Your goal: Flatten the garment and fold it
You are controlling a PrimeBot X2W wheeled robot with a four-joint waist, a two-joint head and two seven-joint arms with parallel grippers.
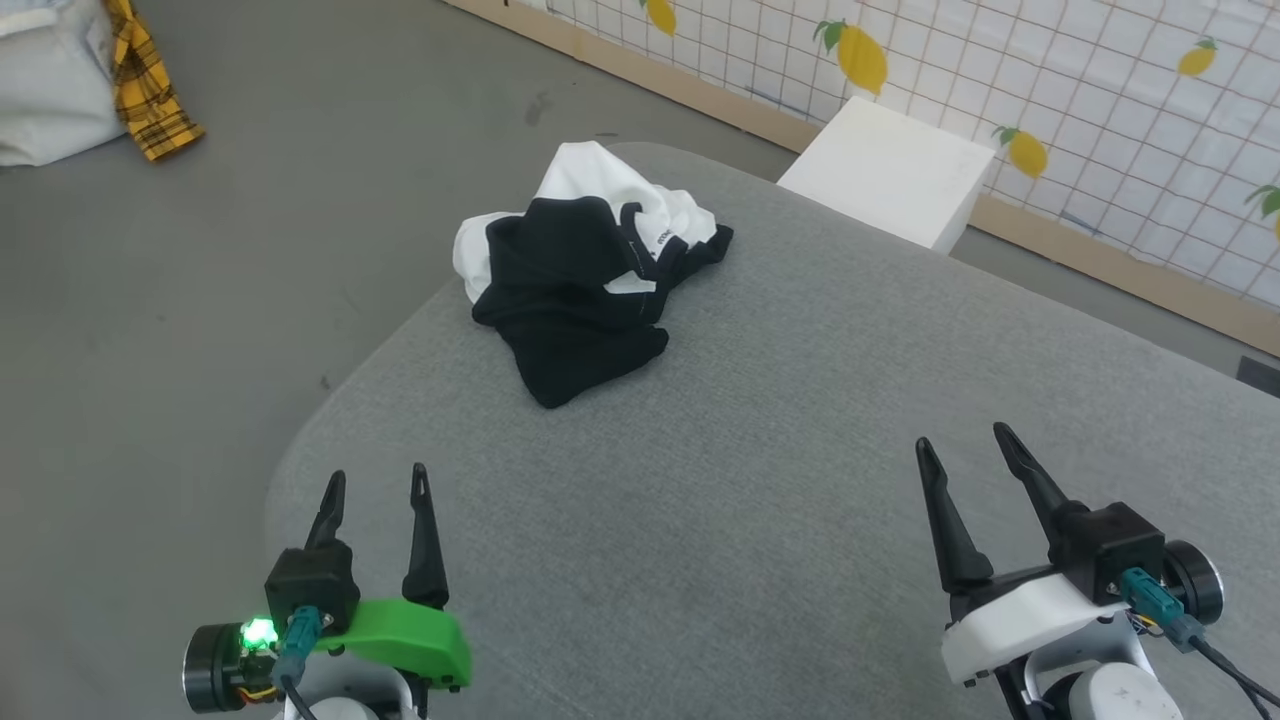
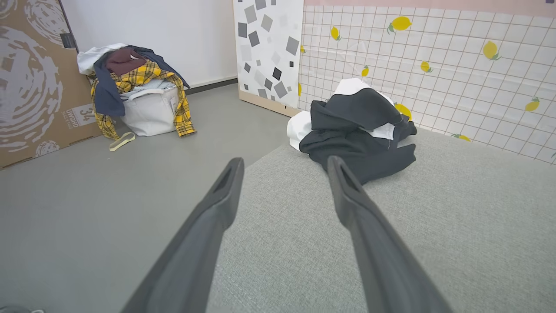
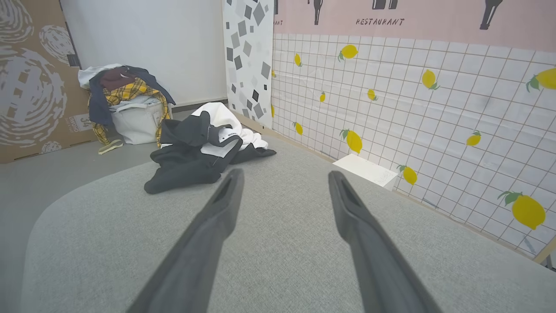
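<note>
The garment lies crumpled in a heap near the far left edge of the grey bench. The left end effector and the right end effector are both spread wide and empty, well apart from the garment.

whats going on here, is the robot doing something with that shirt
Nothing is being handled yet. The garment lies crumpled in a heap near the far corner of the grey padded surface. The left gripper and right gripper are both open and empty, well short of it. Flattening and folding have not begun.
</note>
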